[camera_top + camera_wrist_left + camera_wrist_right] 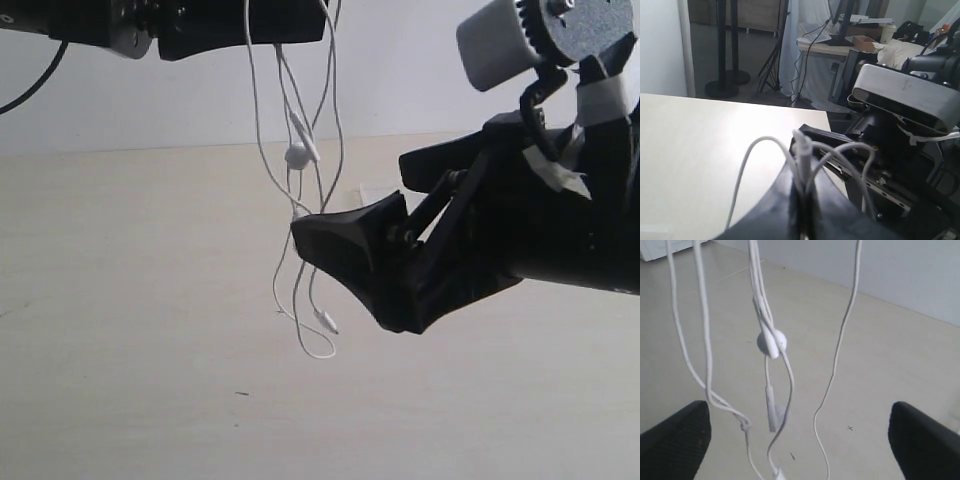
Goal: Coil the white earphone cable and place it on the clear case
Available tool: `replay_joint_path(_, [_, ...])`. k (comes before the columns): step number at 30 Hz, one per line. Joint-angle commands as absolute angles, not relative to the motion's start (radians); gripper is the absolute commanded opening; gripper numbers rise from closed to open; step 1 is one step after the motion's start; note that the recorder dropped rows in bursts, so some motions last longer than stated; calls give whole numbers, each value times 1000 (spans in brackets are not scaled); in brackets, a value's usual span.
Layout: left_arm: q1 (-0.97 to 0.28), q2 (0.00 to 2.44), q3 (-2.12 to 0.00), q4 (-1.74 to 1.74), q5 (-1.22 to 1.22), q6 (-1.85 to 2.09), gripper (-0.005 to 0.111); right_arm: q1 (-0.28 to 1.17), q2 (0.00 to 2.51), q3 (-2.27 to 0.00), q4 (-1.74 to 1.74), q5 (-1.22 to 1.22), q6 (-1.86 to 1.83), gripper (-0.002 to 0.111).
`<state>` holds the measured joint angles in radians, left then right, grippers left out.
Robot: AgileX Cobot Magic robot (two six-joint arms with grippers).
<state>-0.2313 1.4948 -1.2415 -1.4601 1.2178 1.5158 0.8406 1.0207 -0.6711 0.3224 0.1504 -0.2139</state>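
Observation:
The white earphone cable [300, 150] hangs in several long strands from my left gripper [285, 22] at the top of the exterior view, its low loops well above the table. In the left wrist view the left gripper [802, 200] is shut on the bunched cable [802, 155], with loops sticking out past the jaws. My right gripper [340, 265] is open beside the hanging strands. In its own view the right gripper [800, 440] has its fingers [675, 435] spread wide, with the earbuds [771, 342] and inline piece [771, 410] dangling between them. A faint pale edge [375, 192] behind the right gripper may be the clear case.
The pale wooden table [130, 300] runs under both arms, with a plain wall behind it. The right arm's camera and body [905, 95] stand close to the left gripper. Beyond the table's edge are stands and a desk [730, 75].

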Motion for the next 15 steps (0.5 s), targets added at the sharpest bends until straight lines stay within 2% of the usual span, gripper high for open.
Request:
replay_joint_path(1, [-235,1495,-1248,-1486,1221,1497,0,844,1034,-667,341,104,-214,91])
replay_joint_path(15, [-329,1495,-1248,-1506,1221,1497,0,844,1034,-667,341,76,-217,91])
